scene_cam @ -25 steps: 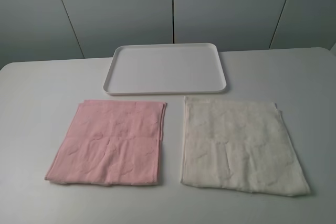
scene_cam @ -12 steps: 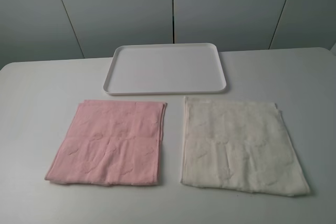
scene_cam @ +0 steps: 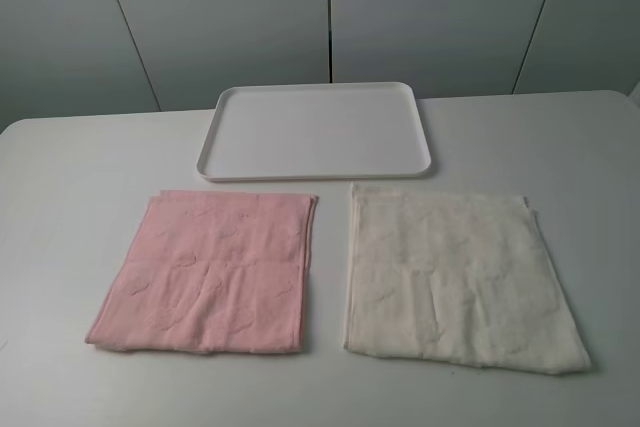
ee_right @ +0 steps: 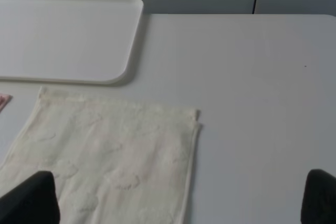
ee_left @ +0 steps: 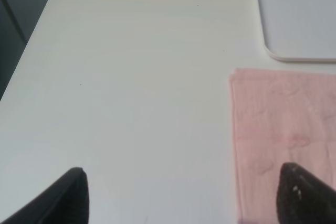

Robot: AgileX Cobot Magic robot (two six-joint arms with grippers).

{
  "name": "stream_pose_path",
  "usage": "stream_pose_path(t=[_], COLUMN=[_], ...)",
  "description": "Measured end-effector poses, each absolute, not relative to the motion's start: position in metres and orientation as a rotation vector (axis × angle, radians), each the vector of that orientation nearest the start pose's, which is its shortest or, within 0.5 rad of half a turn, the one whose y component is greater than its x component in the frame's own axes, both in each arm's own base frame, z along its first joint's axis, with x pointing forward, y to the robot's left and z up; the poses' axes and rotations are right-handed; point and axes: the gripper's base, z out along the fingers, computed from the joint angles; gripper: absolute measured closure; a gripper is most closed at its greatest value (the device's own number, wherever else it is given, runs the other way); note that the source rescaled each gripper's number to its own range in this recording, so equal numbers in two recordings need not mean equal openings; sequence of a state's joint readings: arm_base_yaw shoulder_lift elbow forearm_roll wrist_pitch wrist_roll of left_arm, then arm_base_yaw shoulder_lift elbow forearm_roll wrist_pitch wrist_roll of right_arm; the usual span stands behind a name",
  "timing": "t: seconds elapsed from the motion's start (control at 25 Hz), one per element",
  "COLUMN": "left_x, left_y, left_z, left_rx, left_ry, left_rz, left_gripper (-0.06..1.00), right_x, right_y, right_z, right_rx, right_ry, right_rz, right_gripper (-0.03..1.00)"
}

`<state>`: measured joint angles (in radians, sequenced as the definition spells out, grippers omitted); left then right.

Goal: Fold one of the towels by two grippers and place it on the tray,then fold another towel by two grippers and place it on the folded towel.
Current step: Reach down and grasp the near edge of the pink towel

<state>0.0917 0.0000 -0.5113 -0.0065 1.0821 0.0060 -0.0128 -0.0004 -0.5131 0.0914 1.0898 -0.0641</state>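
Pink towel (scene_cam: 205,272) lies flat at the near left of the white table (scene_cam: 80,197), with the cream towel (scene_cam: 460,282) just beside it on the right. The tray (scene_cam: 315,130) sits on the far side of both.

From the left wrist, the left gripper (ee_left: 182,182) hangs over the pink towel's (ee_left: 286,124) left edge, jaws spread wide.

From the right wrist, the right gripper (ee_right: 176,192) hangs over the cream towel (ee_right: 105,166), jaws equally wide, with the tray (ee_right: 68,35) beyond.
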Motion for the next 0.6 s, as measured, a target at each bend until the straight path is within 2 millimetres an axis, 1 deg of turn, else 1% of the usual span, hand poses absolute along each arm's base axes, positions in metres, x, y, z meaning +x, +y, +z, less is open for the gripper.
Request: stream_pose_path(t=[0.12,0.2,0.28,0.36,0.44,0.52,0.6], left_x=[-0.007,-0.008,-0.003,0.007,0.019,0.033,0.049], left_y=[-0.002,-0.003,-0.004,-0.004,-0.004,-0.003,-0.002], left_z=[0.279,0.284,0.292,0.3,0.307,0.309,0.309], left_rx=[-0.052,-0.014,0.036,0.105,0.191,0.284,0.368], left_ry=[2.052,2.048,2.066,2.112,2.154,2.208,2.271], left_rz=[0.069,0.07,0.072,0.091,0.119,0.151,0.169], left_gripper=[0.01,0.01,0.01,0.01,0.01,0.01,0.01], right_x=[-0.008,-0.008,-0.008,-0.007,-0.003,0.005,0.017], right_y=[0.008,0.008,0.008,0.009,0.012,0.015,0.019], right_z=[0.279,0.279,0.279,0.282,0.289,0.296,0.298], right_rx=[-0.059,-0.059,-0.059,-0.06,-0.061,-0.09,-0.143], right_ry=[2.056,2.056,2.054,2.056,2.065,2.086,2.125], right_rz=[0.065,0.065,0.065,0.079,0.128,0.17,0.209], right_gripper=[-0.03,-0.03,-0.03,-0.03,-0.03,-0.03,-0.03])
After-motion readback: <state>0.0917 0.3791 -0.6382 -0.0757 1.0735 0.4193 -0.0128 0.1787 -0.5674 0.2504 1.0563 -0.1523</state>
